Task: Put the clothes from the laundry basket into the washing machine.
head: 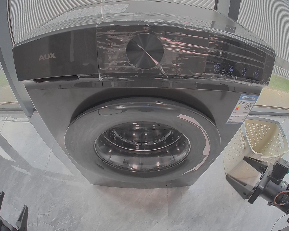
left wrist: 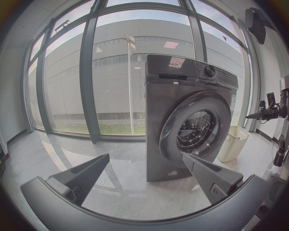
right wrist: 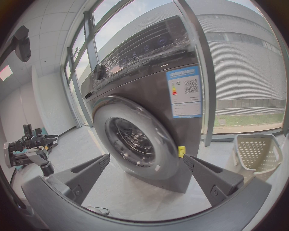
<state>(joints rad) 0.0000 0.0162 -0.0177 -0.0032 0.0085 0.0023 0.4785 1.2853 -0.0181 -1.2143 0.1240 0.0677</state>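
Lower left: left hand (head: 13, 201), fingers spread, holding nothing. Middle: washing machine (head: 142, 88), round door (head: 142, 146) shut. Right: laundry basket (head: 264, 138) on the floor (head: 115, 208) just beside the machine, no clothes to be seen inside. Lower right: right hand (head: 237, 167), spread wide, empty. Clothes likely soft, light, floppy; best pinched in a bunch.
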